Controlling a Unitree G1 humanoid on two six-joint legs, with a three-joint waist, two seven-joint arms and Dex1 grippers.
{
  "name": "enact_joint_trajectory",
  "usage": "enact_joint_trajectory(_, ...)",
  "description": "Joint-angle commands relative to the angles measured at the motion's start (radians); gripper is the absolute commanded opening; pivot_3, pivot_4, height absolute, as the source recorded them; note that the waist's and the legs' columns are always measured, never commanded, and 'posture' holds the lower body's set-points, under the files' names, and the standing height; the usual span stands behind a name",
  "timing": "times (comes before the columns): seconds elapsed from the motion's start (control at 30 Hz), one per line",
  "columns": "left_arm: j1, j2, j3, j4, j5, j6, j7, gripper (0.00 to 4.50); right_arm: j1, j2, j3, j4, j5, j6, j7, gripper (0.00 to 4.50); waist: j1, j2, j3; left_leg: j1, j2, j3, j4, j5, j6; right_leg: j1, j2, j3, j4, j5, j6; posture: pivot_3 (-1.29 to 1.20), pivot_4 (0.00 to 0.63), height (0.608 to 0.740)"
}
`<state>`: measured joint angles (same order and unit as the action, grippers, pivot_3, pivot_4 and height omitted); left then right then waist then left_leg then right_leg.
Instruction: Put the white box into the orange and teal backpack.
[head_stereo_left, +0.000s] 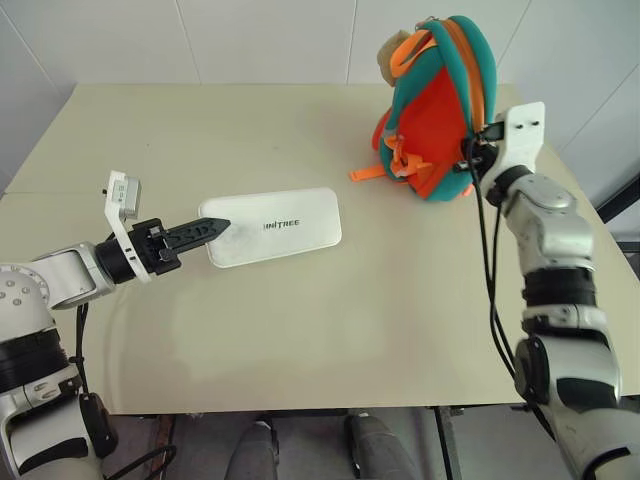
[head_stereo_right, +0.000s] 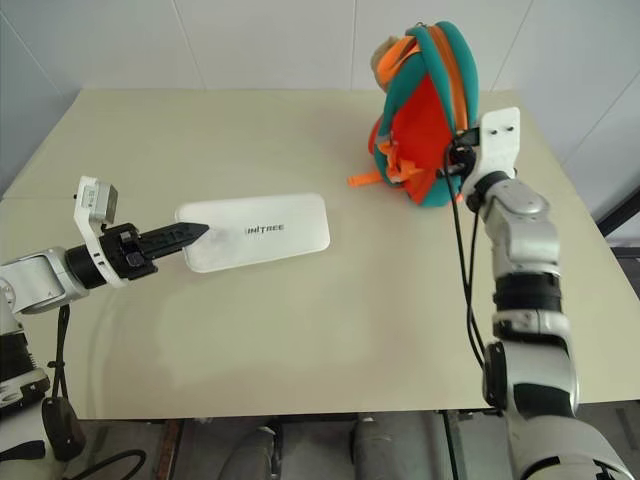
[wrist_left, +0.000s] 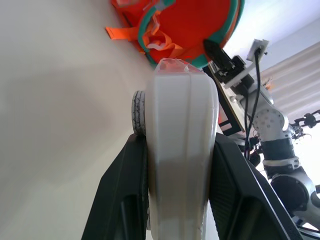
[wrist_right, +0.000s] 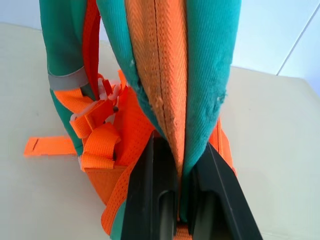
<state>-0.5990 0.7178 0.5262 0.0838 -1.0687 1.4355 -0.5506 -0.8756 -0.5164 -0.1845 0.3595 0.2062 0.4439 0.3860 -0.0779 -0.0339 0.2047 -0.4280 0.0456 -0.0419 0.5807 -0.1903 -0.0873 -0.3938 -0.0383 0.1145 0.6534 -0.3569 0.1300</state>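
Observation:
The white box (head_stereo_left: 275, 228), flat with dark lettering on top, is held above the table left of centre. My left gripper (head_stereo_left: 205, 230) is shut on its left end, and in the left wrist view the box (wrist_left: 180, 125) sits between the two black fingers (wrist_left: 122, 190). The orange and teal backpack (head_stereo_left: 435, 110) stands upright at the far right of the table. At its right side my right gripper (head_stereo_left: 470, 155) is shut on an orange and teal strap (wrist_right: 172, 75), which runs down between its fingers (wrist_right: 150, 190).
The beige table (head_stereo_left: 330, 330) has its front edge close to me and its right edge just beyond my right arm. A tan plush head (head_stereo_left: 392, 52) sits at the backpack's top left. A loose orange strap end (head_stereo_left: 366, 173) lies on the table beside the backpack.

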Motion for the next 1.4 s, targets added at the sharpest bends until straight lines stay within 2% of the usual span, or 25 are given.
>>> enact_joint_trajectory(0.03,-0.039,0.038,-0.016,0.033,0.015,-0.049,-0.056,1.23,0.041,-0.044,-0.061,-0.254,0.103,0.14,0.039,0.0,-0.003,0.001,0.0,0.0,0.0,0.0,0.001,0.0,0.0,0.0,0.0,0.0,0.0,0.0,0.0,0.0,0.15,0.74)
enact_joint_trajectory(0.2,-0.091,0.08,-0.08,0.133,0.074,-0.102,-0.127,1.23,0.194,-0.105,-0.13,-0.589,0.29,0.415,0.095,0.0,0.002,0.002,0.001,0.001,0.0,-0.001,0.002,-0.001,0.003,-0.001,0.001,0.0,0.001,-0.001,-0.001,0.0,0.15,0.74)
enact_joint_trajectory(0.3,-0.118,0.103,-0.114,0.184,0.105,-0.131,-0.172,1.23,0.282,-0.15,-0.168,-0.731,0.381,0.519,0.121,0.0,0.003,0.002,0.001,0.001,0.0,-0.001,0.003,-0.001,0.003,-0.001,0.001,0.0,0.002,-0.001,-0.001,0.0,0.15,0.74)
enact_joint_trajectory(0.5,-0.135,0.128,-0.157,0.236,0.154,-0.167,-0.247,1.23,0.372,-0.191,-0.255,-0.859,0.521,0.624,0.13,0.0,0.002,0.002,0.001,0.001,0.0,-0.001,0.006,-0.002,0.004,0.0,0.001,0.001,0.003,-0.001,-0.001,0.0,0.15,0.74)
enact_joint_trajectory(0.6,-0.152,0.12,-0.182,0.256,0.178,-0.181,-0.27,1.23,0.413,-0.209,-0.232,-0.867,0.511,0.618,0.124,0.0,0.007,0.002,0.001,0.001,0.0,-0.001,0.006,-0.002,0.005,0.0,0.001,0.001,0.003,-0.001,-0.001,0.0,0.15,0.74)
enact_joint_trajectory(0.8,-0.167,0.115,-0.202,0.265,0.2,-0.185,-0.292,1.23,0.44,-0.238,-0.229,-0.864,0.507,0.602,0.123,1.85,0.013,0.002,0.001,0.001,0.0,-0.001,0.008,-0.002,0.005,0.0,0.001,0.001,0.004,-0.001,-0.001,0.0,0.15,0.74)
enact_joint_trajectory(1.03,-0.167,0.113,-0.199,0.266,0.211,-0.188,-0.301,1.23,0.437,-0.288,-0.248,-0.848,0.501,0.561,0.139,4.31,0.024,0.002,0.001,0.001,0.0,-0.001,0.01,-0.002,0.005,0.001,0.001,0.001,0.004,-0.001,-0.001,0.0,0.15,0.74)
enact_joint_trajectory(1.1,-0.169,0.11,-0.198,0.267,0.213,-0.191,-0.301,1.23,0.424,-0.299,-0.259,-0.839,0.496,0.536,0.138,4.5,0.025,0.002,0.002,0.001,0.0,-0.001,0.01,-0.002,0.005,0.001,0.001,0.001,0.004,-0.001,-0.001,0.0,0.15,0.74)
enact_joint_trajectory(1.4,-0.18,0.097,-0.202,0.276,0.224,-0.202,-0.306,1.23,0.287,-0.3,-0.308,-0.794,0.498,0.411,0.102,4.5,0.024,0.002,0.002,0.001,0.0,-0.001,0.01,-0.002,0.005,0.001,0.001,0.001,0.005,-0.001,-0.001,0.0,0.15,0.74)
